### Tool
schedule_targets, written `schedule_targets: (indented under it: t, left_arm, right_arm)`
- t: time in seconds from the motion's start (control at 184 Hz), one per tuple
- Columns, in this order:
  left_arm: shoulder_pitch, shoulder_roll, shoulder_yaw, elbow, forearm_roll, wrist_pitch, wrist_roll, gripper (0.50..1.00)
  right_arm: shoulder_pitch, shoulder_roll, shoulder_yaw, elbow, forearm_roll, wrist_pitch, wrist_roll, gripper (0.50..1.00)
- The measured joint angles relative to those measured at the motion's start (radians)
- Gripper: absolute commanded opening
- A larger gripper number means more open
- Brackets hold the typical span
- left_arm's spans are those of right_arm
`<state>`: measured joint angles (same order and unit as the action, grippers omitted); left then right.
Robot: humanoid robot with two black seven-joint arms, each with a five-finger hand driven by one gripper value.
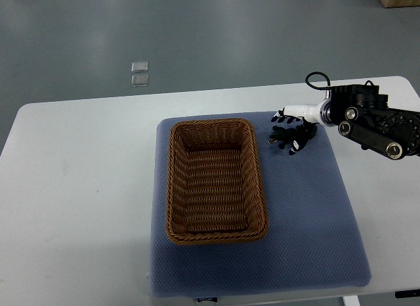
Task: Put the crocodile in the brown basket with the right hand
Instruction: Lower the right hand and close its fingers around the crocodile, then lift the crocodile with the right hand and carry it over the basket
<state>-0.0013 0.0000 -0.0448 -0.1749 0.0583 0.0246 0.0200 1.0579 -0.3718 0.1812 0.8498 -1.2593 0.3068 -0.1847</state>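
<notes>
The brown woven basket (172, 188) stands empty on a blue mat (308, 214), its long side running away from me. My right hand (290, 134) is white with black fingers and comes in from the right on a dark arm (374, 122). It hovers low over the mat's far right corner, just right of the basket's far end. I can make out a dark crocodile under the hand. The left arm does not show.
The mat lies on a white table (79, 201). Two small clear squares (139, 73) lie on the grey floor beyond the table's far edge. A cable loop (316, 80) sticks up from the right wrist.
</notes>
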Motion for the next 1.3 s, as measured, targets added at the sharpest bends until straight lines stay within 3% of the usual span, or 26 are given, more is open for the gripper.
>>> schedule_targets:
  t: [0.424, 0.609, 0.745, 0.783, 1.299]
  left_arm:
    - [0.001, 0.0, 0.0, 0.0, 0.0, 0.0, 0.0, 1.0]
    - [0.001, 0.0, 0.0, 0.0, 0.0, 0.0, 0.0, 1.0]
    - [0.001, 0.0, 0.0, 0.0, 0.0, 0.0, 0.0, 1.0]
    - [0.001, 0.0, 0.0, 0.0, 0.0, 0.0, 0.0, 1.0]
    - [0.001, 0.0, 0.0, 0.0, 0.0, 0.0, 0.0, 1.0]
  right_arm:
    - [-0.006, -0.001, -0.003, 0.0, -0.011, -0.001, 0.002, 0.756]
    - [-0.007, -0.001, -0.003, -0.001, -0.033, -0.002, 0.003, 0.599]
    - [-0.007, -0.001, -0.003, -0.002, -0.053, -0.002, 0.01, 0.537]
    - [-0.007, -0.001, -0.003, -0.002, -0.057, -0.002, 0.013, 0.5]
    - [0.007, -0.03, 0.0, 0.001, -0.063, 0.005, 0.026, 0.5]
